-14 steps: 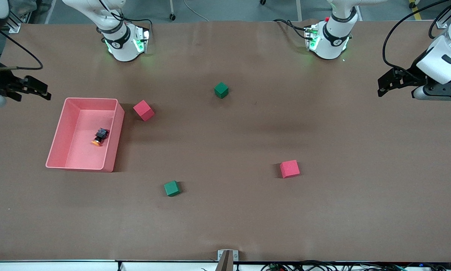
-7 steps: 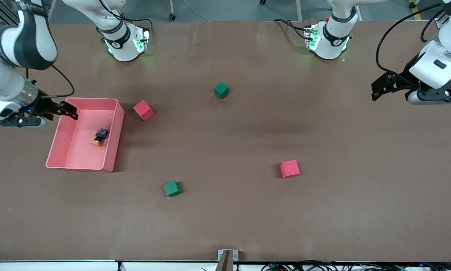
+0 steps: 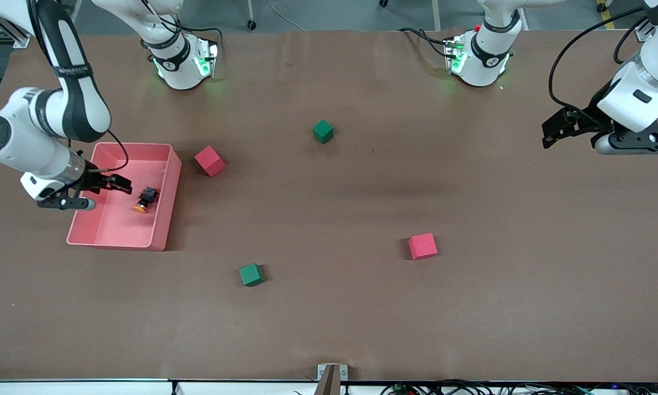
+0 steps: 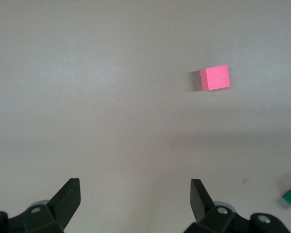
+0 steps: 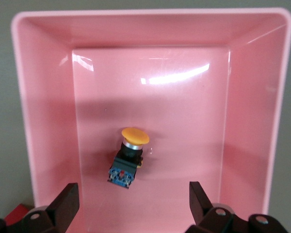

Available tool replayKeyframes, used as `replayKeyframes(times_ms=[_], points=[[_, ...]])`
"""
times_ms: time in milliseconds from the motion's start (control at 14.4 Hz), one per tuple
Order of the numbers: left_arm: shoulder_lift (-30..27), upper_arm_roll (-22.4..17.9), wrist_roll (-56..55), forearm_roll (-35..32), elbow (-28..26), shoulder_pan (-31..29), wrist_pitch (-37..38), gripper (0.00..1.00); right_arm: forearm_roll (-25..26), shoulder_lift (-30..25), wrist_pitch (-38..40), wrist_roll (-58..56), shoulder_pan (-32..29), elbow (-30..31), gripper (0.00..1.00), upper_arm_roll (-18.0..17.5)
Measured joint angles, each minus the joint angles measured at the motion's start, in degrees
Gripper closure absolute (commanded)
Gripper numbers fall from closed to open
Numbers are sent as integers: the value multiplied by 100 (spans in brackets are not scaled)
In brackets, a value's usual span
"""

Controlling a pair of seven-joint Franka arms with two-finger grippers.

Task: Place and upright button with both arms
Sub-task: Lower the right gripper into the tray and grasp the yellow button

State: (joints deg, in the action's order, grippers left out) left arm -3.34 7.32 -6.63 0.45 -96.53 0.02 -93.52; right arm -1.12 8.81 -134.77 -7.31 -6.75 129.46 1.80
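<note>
Bright, even overhead light. Soft shadows lie beside each block on the tabletop point(image 3: 329, 307). White glare streaks the pink tray point(image 5: 150, 77) floor. All views are sharp.

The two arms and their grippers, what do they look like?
Both arms are white with dark grey joint bands, black cables and green-lit bases. The right gripper and left gripper are black, with two pointed fingers each.

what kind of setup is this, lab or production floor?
Probably a robotics lab bench: two arms bolted to a paper-covered table, sparse test props like a pink bin holding a button, loose cables along the edge.
</note>
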Motion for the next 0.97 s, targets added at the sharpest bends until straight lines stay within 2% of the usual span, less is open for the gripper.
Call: replayKeyframes(times_ms=[624, 763, 902, 971], points=[[27, -59, 342, 0, 1, -35, 8, 0, 0, 1067, -991, -10, -1, 0, 1, 0], [29, -65, 342, 0, 1, -35, 9, 0, 0, 1265, -1152, -10, -1, 1, 7, 0], [29, -65, 341, 0, 1, -35, 9, 0, 0, 1410, -1294, -10, -1, 1, 20, 0], [29, -65, 338, 0, 1, -34, 9, 0, 0, 1449, -1325, -10, -2, 1, 30, 1]])
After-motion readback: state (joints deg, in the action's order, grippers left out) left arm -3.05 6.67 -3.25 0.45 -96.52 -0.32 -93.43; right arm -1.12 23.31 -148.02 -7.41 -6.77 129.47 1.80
